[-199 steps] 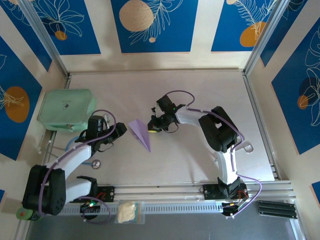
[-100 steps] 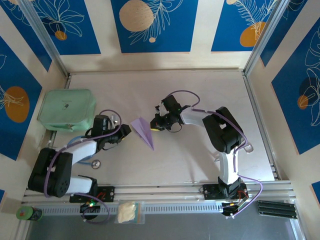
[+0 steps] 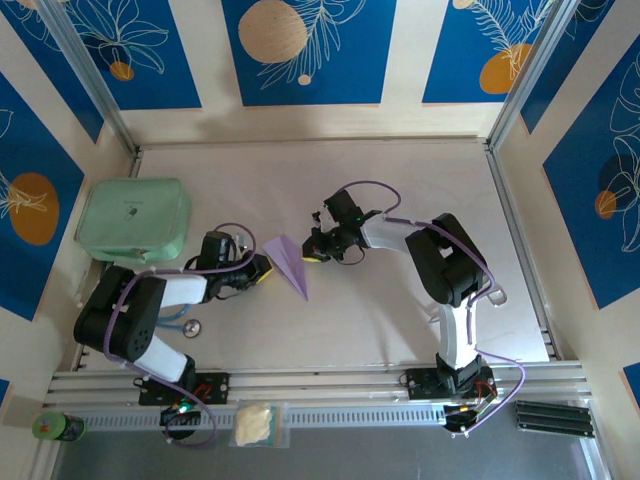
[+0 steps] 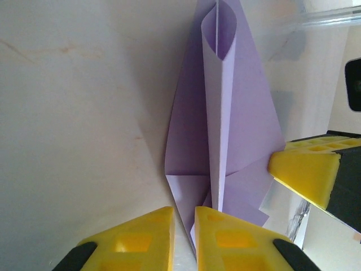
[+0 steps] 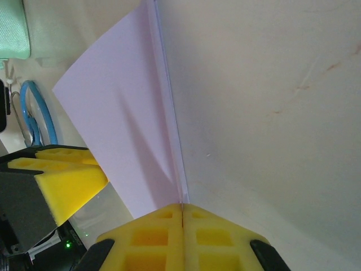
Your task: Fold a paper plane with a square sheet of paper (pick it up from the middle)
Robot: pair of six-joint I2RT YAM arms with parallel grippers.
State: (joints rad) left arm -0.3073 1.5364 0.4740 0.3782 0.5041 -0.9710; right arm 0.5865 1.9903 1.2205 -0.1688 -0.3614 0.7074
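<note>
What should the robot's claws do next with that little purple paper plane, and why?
Probably close the left claw fully on the near edge of the paper plane. Its pads stand a narrow gap apart right at that edge, while the right claw is already shut at the plane's right outer edge.

Bright, even overhead light; soft faint shadows on the pale surface. Left wrist view: paper plane sharp, near yellow fingertips slightly soft, rail blown out.
</note>
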